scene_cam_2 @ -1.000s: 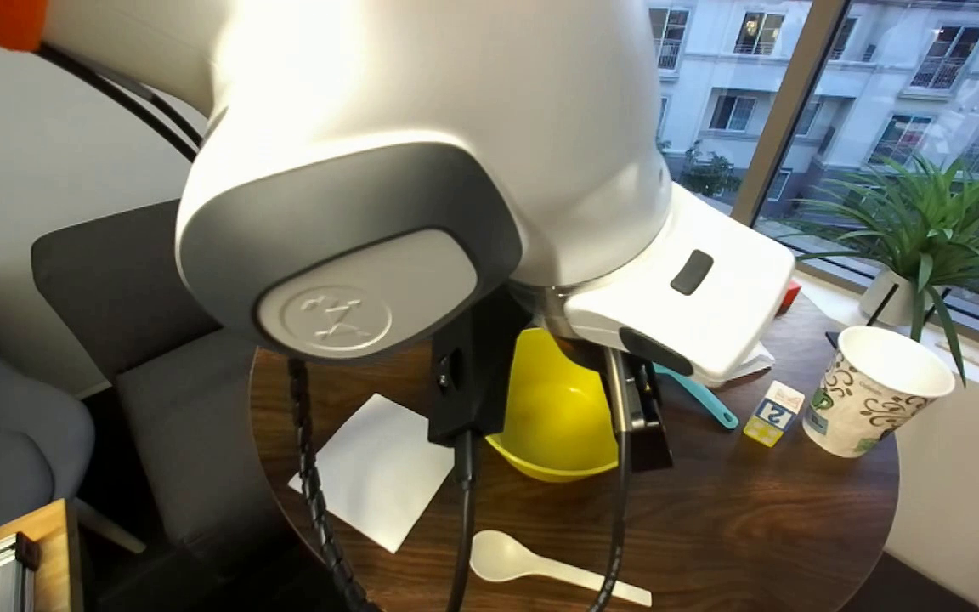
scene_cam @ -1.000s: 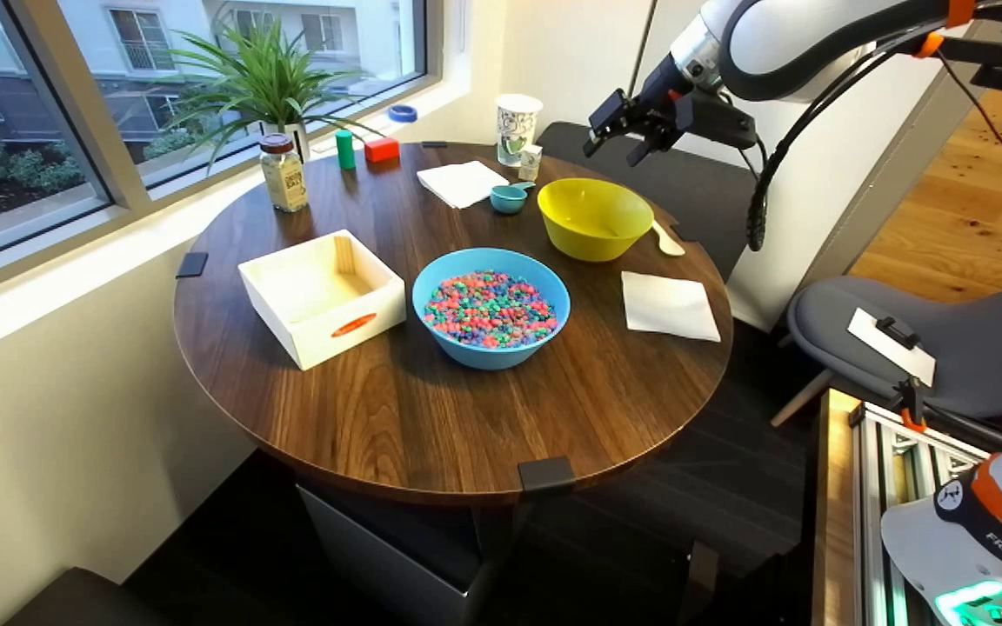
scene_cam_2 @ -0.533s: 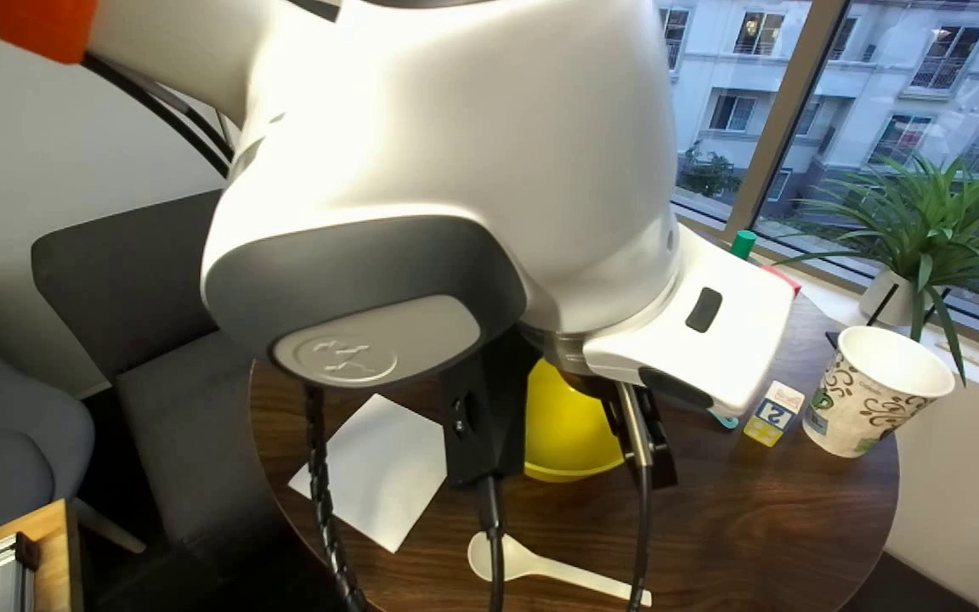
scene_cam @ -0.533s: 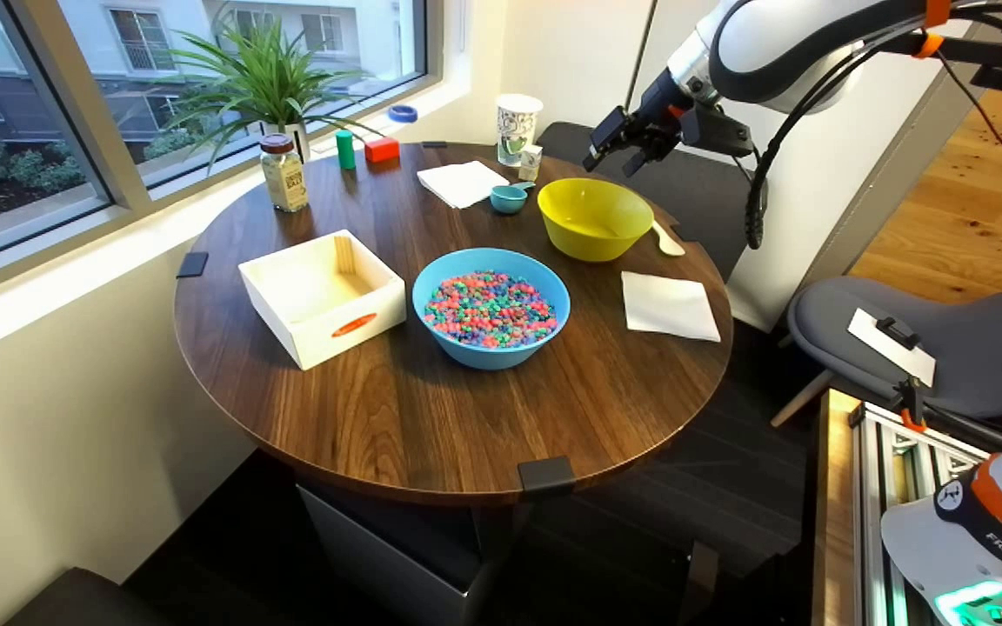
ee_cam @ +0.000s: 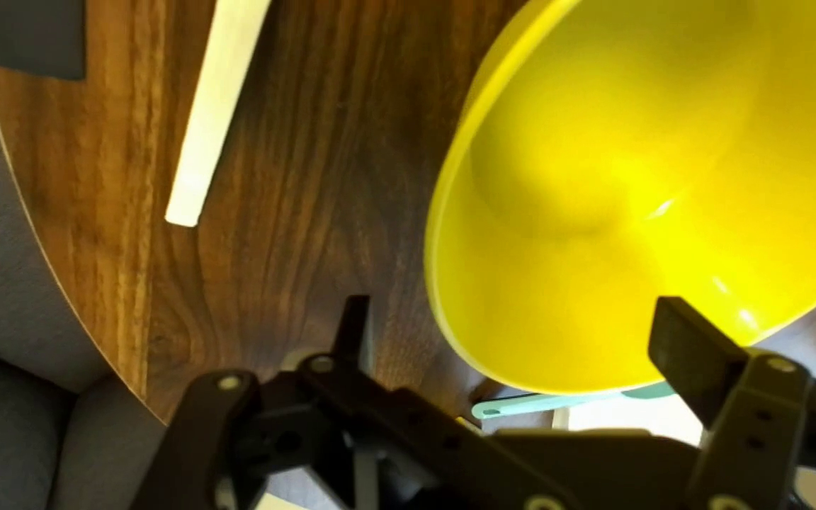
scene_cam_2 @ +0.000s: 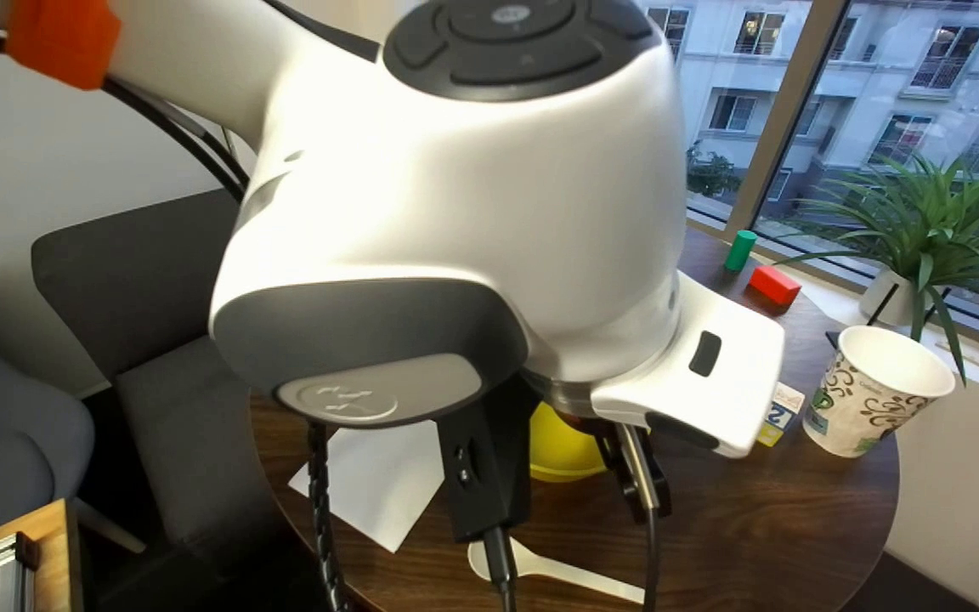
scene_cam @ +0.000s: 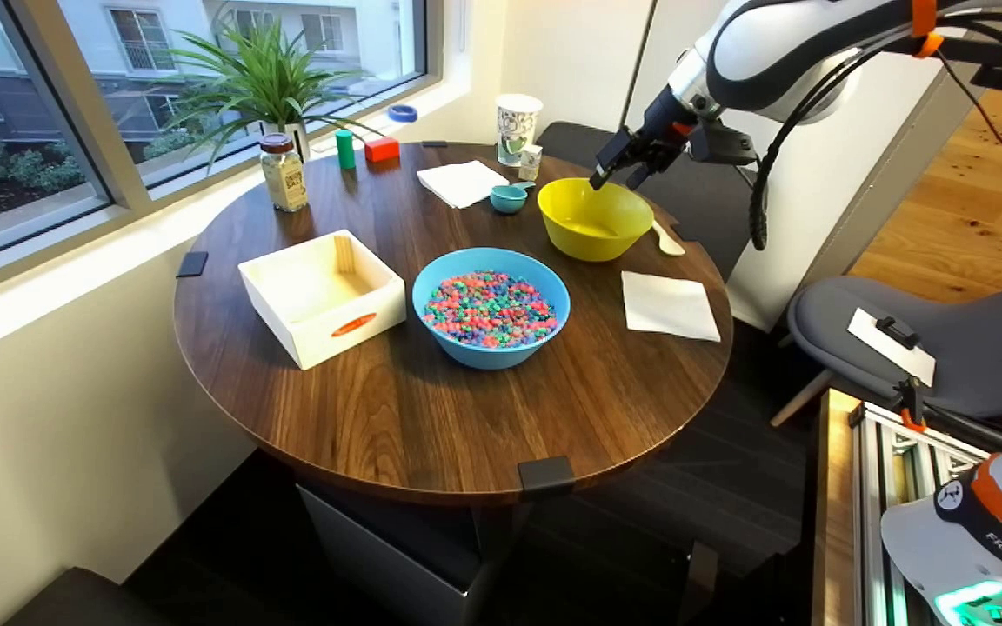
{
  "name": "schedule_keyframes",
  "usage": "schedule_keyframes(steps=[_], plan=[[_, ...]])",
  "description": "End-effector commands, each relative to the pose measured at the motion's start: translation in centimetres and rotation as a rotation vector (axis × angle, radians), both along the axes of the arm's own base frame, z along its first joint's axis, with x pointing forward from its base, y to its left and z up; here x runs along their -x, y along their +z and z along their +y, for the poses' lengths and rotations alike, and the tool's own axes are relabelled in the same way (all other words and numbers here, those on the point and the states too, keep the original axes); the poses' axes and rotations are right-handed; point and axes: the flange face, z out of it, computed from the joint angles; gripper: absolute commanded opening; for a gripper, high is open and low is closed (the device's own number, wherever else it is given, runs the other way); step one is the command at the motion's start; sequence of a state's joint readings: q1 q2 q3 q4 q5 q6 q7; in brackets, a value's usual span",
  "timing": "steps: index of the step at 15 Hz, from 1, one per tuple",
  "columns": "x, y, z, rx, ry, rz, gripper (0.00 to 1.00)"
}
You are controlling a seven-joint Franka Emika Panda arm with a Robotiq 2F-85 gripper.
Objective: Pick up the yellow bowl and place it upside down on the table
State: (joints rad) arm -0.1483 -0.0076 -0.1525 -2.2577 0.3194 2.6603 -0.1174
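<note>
A yellow bowl (scene_cam: 595, 233) stands right way up, hollow side facing the ceiling, on a round, dark wood-grain worktop (scene_cam: 431, 417). My black claw (ee_cam: 513, 312) is at the bowl's rim, its two fingers (ee_cam: 695, 350) spread wide apart. In the wrist view, one finger shows over the worktop outside the bowl, the other in front of its yellow inner wall; whether either touches the bowl is unclear. In an exterior view, my white arm (scene_cam_2: 472, 204) hides most of the bowl. Just beside the bowl lies a pale spoon (scene_cam: 671, 245), and near the bowl is a flat square of white paper (scene_cam: 671, 306). Also near it are a turquoise measuring cup (scene_cam: 508, 203) and a blue bowl (scene_cam: 490, 357) filled with multicoloured pieces (scene_cam: 490, 309). A little farther from the yellow bowl are more white paper (scene_cam: 459, 183), a small printed block (scene_cam: 531, 162) and a patterned paper cup (scene_cam: 517, 130). Well apart from the yellow bowl stand a shallow pale box (scene_cam: 318, 343), a lidded jar (scene_cam: 286, 181), a green cylinder (scene_cam: 345, 149) and a red block (scene_cam: 382, 149). Farther from the yellow bowl than the red block is a leafy plant (scene_cam: 270, 83).
</note>
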Motion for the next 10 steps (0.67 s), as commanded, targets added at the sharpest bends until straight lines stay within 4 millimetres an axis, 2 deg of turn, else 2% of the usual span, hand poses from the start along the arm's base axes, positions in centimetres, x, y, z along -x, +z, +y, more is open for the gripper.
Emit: schedule_keyframes(steps=[1,2,3,4,5,10], plan=[[0.2,-1.0,-1.0,-0.001,0.024,0.018,1.0],[0.1,-1.2,-1.2,0.001,0.024,0.019,0.97],[0.1,-1.5,-1.4,0.0,0.013,0.022,0.82],[0.1,-1.8,-1.5,0.011,0.013,0.023,0.73],[0.0,-1.9,-1.5,0.01,0.012,0.021,0.72],[-0.7,-2.0,-1.6,0.039,0.003,-0.014,0.33]])
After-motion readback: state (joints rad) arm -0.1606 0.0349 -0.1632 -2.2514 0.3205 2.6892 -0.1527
